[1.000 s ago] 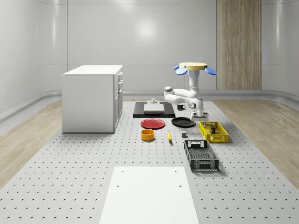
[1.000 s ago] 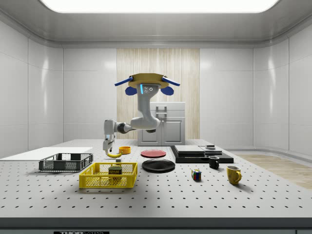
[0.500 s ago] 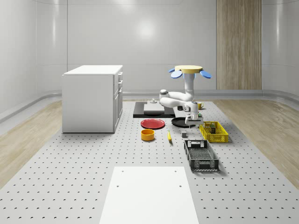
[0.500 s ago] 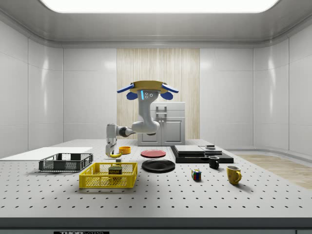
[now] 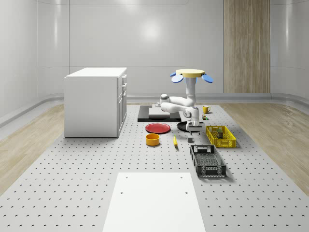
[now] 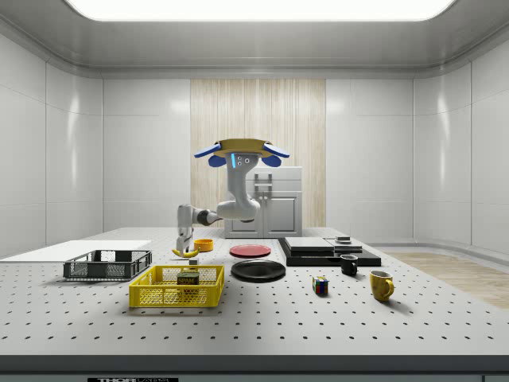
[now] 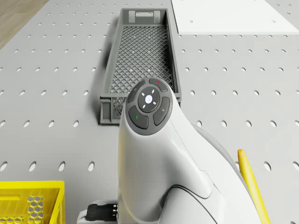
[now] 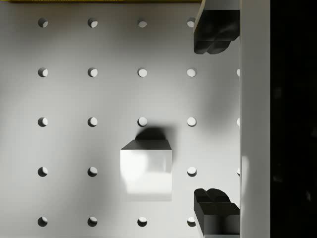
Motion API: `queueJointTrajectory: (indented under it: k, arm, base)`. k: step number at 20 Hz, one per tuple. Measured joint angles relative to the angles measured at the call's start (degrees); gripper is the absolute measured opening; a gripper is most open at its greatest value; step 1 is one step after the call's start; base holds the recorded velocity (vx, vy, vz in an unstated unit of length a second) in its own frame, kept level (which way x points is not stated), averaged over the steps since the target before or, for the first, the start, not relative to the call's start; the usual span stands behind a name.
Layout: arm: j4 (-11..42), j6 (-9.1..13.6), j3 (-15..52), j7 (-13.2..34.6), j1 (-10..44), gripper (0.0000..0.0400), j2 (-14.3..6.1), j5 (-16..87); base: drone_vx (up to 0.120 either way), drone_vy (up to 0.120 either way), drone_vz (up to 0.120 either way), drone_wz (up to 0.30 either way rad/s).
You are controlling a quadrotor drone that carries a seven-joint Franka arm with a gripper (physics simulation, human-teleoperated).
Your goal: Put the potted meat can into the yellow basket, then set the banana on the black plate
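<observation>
The can (image 6: pixel 188 277) sits in the yellow basket (image 6: pixel 176 294), so step 1 looks done and the banana (image 5: pixel 175 140) is next. It lies on the bench between the orange bowl (image 5: pixel 152 139) and the black crate (image 5: pixel 207 161). The drone (image 5: pixel 188 74) hovers over the black plate (image 5: pixel 185 126); the gripper (image 8: pixel 216 121), fingers (image 8: pixel 216 33) spread and empty, hangs over a grey cube (image 8: pixel 146 169). Next it likely needs to shift over the banana and descend.
</observation>
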State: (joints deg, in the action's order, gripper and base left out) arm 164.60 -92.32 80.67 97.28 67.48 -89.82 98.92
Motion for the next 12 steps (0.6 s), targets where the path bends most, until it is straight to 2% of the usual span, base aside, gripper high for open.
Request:
queueJointTrajectory:
  k: [4,7,12]
  arm:
    - [0.0,-0.1,0.01,0.01,0.02,0.04,-0.11,-0.04]
    - [-0.01,-0.17,0.02,0.02,0.03,0.04,-0.18,-0.07]
    - [-0.01,-0.27,0.04,0.04,0.05,0.04,-0.29,-0.11]
  base:
    - [0.0,-0.12,0.0,0.0]
    - [0.107,-0.12,0.0,0.0]
    - [0.0,-0.12,0.0,0.0]
